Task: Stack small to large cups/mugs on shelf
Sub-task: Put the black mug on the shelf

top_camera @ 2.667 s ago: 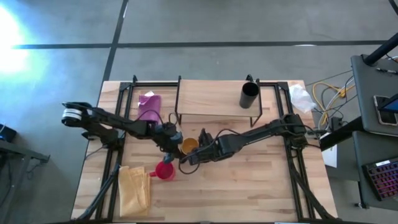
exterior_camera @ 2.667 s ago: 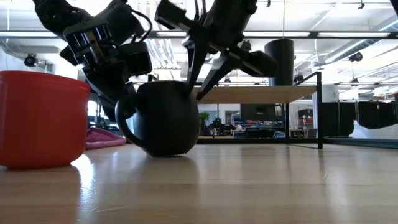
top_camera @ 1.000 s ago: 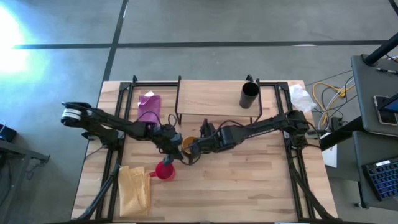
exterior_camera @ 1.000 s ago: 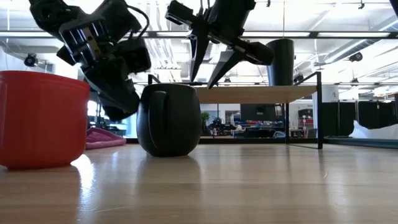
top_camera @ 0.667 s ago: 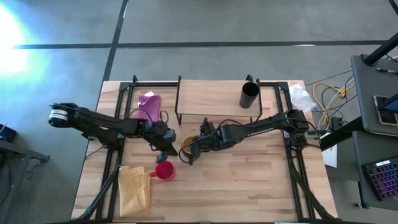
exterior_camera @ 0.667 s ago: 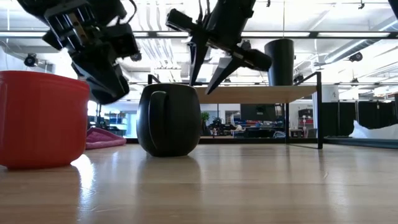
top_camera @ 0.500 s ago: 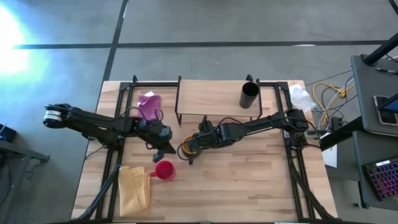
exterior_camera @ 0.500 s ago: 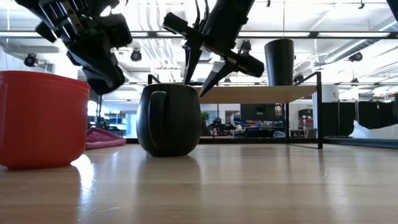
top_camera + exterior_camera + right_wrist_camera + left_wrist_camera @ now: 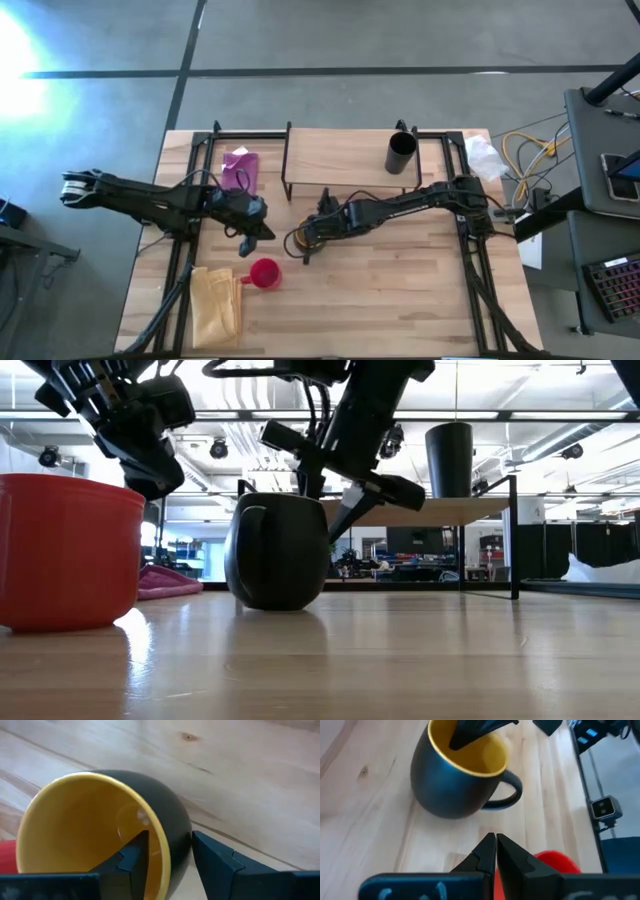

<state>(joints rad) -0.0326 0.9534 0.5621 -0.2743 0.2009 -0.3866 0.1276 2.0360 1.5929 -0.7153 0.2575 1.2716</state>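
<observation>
Dark outside and glossy yellow-orange inside, the wide mug stands upright on the wooden tabletop, a little nearer than the shelf and close to the table's middle. Its body is rounded, with a thick dark loop handle seen in the left wrist view and also in the low view. The right gripper straddles the mug's rim: one finger is inside, against the yellow wall, the other outside the dark wall, with the jaws spread and a gap visible on the outer side, so they are not yet clamped on the rim. The right arm reaches in from the right edge of the table, stretched low and angled down toward the mug, as the high view shows.

To the left of the mug, the left gripper hangs above the tabletop, apart from the mug, its two fingers pressed together and holding nothing. Its arm runs in from the table's left side.

Just nearer and to the left stands the small red mug. The tall black cylindrical cup stands upright on the right part of the shelf, a light-wood board on thin black legs at the far side of the table.
</observation>
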